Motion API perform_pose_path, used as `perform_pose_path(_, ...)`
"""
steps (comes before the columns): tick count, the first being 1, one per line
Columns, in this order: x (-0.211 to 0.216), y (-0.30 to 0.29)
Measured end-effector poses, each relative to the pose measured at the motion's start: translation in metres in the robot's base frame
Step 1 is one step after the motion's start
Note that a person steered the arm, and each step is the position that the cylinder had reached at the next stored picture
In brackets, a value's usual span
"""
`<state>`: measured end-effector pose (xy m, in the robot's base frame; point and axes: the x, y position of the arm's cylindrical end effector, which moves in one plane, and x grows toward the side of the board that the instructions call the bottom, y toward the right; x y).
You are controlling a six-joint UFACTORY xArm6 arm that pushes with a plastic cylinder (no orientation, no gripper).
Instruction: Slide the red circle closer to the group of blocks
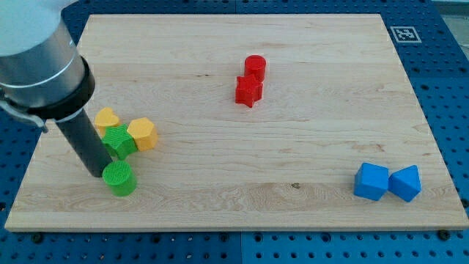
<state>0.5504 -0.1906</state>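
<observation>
The red circle [255,67] sits on the wooden board [293,147] near the top centre, touching a red star-shaped block [248,91] just below it. A group of blocks lies at the view's left: a yellow heart-like block [107,118], a yellow hexagon [143,134], a green star-shaped block [119,141] and a green circle [119,178]. My tip [99,174] stands at the left of this group, right beside the green circle and far from the red circle.
A blue cube [371,181] and a blue triangular block [405,183] lie together at the bottom right. The arm's grey housing [37,51] fills the top left corner. A fiducial tag [404,34] sits off the board's top right corner.
</observation>
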Motion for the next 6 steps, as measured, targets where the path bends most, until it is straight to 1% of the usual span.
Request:
perform_pose_path(1, 0.013, 0.0)
perform_pose_path(2, 0.014, 0.003)
perform_pose_path(4, 0.038, 0.0)
perform_pose_path(6, 0.038, 0.007)
